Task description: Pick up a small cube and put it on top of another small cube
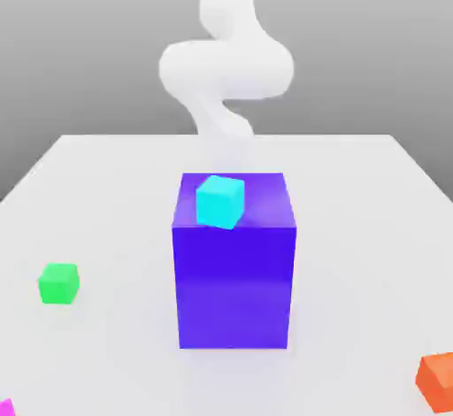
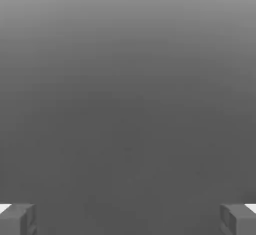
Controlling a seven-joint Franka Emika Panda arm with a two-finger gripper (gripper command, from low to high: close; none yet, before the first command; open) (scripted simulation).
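Exterior view: look toward eight o'clock of the blue-violet block (image 1: 234,286) for the magenta cube (image 1: 6,409), seemingly reachable well apart from it. Hand view: see the gripper (image 2: 128,220) spread wide, empty, presumably to straddle a cube.

Cyan cube (image 1: 219,203) atop blue-violet block (image 1: 234,283); green cube (image 1: 59,283) toward exterior view's left.

White table (image 1: 115,343) under scattered cubes (image 1: 59,283)
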